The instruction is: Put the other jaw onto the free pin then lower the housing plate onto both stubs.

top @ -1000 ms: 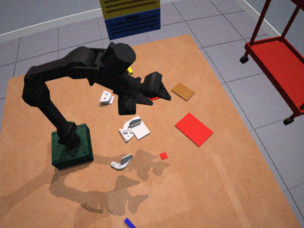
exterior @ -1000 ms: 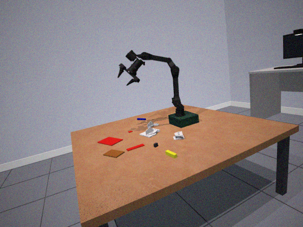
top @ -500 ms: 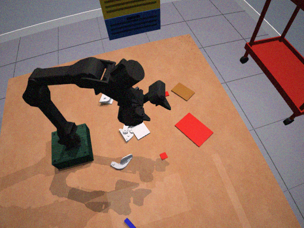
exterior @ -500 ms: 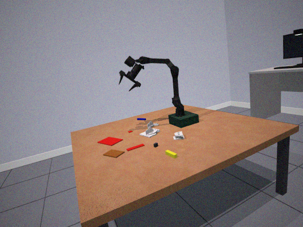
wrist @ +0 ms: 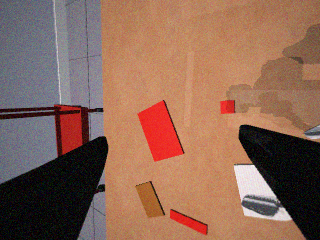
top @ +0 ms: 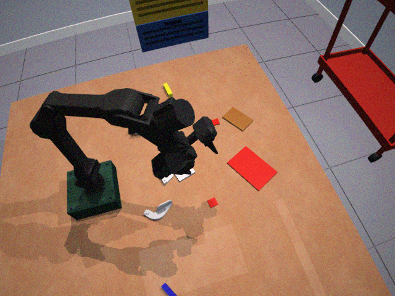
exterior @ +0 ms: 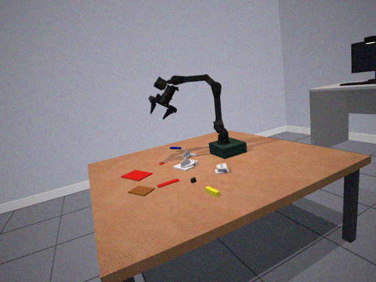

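My gripper (top: 203,162) (exterior: 157,116) (wrist: 172,136) is wide open and empty, high above the table. The white base (top: 186,176) (exterior: 179,167) (wrist: 245,175) lies on the table, partly hidden by the arm in the top view. The fitted jaw (exterior: 185,163) (wrist: 261,205), with a grey toothed end, is on it. The loose jaw (top: 155,216) (exterior: 186,154) (wrist: 314,132) lies apart on the table, nearer the blue bar. The white housing plate (exterior: 221,167) lies separately on the table. Pins and stubs are too small or hidden to tell.
A red sheet (top: 252,168) (exterior: 137,175) (wrist: 161,131), a brown sheet (top: 237,118) (exterior: 141,190), a red bar (exterior: 167,183) (wrist: 188,221), a small red block (top: 212,202), a black cube (exterior: 192,180), a yellow block (top: 167,89) and a blue bar (top: 168,289) lie around.
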### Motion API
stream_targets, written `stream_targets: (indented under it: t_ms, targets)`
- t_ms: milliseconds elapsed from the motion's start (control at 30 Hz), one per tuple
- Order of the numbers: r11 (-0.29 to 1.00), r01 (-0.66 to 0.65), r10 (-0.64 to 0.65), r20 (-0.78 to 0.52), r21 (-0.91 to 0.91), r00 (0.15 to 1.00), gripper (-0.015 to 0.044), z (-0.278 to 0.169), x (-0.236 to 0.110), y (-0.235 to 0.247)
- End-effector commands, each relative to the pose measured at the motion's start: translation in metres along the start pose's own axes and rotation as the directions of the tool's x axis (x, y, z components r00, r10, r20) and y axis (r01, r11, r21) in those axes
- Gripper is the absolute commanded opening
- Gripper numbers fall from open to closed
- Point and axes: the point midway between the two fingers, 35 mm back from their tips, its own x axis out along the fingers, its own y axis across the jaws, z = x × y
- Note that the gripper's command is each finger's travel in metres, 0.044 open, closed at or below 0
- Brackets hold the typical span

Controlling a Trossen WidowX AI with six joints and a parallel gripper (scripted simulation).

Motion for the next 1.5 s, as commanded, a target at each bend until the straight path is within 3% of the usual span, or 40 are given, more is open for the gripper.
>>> stream_targets:
  t_ms: [0,667,1467]
  targets:
    - [0.997,0.028,-0.028,-0.004,-0.079,1.0,0.044,0.0,0.007,-0.009]
    - [0.844,0.127,-0.182,-0.056,-0.521,0.982,0.044,-0.007,0.043,-0.063]
    - [0.448,0.044,-0.353,-0.131,-0.893,0.926,0.044,-0.022,0.073,-0.133]
